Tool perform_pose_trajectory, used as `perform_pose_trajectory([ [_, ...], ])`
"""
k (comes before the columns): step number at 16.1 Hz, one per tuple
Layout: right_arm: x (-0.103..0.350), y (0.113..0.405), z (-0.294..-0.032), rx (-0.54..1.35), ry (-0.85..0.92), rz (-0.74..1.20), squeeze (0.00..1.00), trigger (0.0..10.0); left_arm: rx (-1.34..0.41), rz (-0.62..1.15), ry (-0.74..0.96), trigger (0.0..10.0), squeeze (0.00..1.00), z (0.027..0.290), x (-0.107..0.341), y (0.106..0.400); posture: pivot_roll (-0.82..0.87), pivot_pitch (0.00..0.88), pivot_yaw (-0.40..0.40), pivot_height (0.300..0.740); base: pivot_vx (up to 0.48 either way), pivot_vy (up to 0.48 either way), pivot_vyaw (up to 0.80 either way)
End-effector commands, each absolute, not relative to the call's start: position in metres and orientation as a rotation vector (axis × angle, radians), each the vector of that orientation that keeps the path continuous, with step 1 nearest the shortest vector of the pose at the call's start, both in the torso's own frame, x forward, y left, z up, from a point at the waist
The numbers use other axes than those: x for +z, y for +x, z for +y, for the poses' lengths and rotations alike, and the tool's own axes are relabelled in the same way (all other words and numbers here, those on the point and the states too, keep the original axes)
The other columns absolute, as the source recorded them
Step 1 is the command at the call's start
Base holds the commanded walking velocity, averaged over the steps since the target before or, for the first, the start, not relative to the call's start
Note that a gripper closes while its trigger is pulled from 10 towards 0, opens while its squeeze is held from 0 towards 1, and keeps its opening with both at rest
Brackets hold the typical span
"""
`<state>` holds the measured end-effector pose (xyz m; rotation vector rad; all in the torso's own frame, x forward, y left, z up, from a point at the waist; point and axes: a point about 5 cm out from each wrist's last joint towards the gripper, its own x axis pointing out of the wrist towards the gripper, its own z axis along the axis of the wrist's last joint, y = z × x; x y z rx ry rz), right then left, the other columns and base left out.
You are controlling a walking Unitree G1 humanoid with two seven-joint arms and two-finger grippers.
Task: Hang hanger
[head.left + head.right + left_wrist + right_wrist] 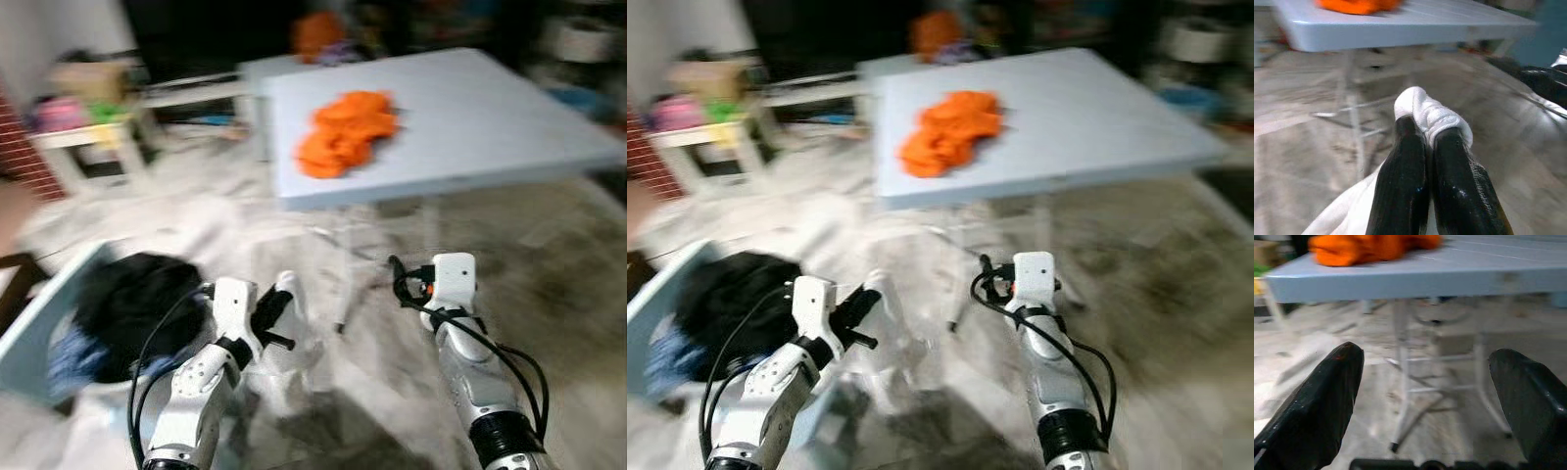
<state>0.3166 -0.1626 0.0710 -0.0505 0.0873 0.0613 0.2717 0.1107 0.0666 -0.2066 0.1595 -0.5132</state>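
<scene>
**White cloth pinched, no hanger seen**

Grey tabletop (470, 117) was seen ahead, orange garment (345, 132) heaped on it. Basket (44, 323) of dark clothes sat at left. Left tool (1425, 147) was clamped on white cloth (1432, 115). Right tool (1425, 382) was held wide, unloaded.

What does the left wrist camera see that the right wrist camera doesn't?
Left wrist: the left pincer shut on a white cloth, with its fingers pressed together. Right wrist: the right pincer open, its fingers spread wide with nothing between them. Both: the grey table, its legs, and the orange cloth lying on top.
</scene>
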Motion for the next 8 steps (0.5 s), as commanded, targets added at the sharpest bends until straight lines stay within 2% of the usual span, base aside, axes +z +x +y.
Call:
perform_pose_trajectory([
  [1, 0.0752, 0.3198, -0.1600, 0.067, -0.047, 0.079, 0.00, 10.0, -0.524, 0.115, -0.199, 10.0, 0.00, 0.1127, 0.0789, 0.2762, -0.06, 0.000, 0.104, 0.740, 0.000, 0.000, -0.80],
  [8, 0.0745, 0.3188, -0.1605, 0.060, -0.043, 0.081, 0.00, 10.0, -0.540, 0.115, -0.214, 10.0, 0.00, 0.1111, 0.0760, 0.2706, -0.07, 0.000, 0.106, 0.740, 0.000, 0.000, -0.80],
])
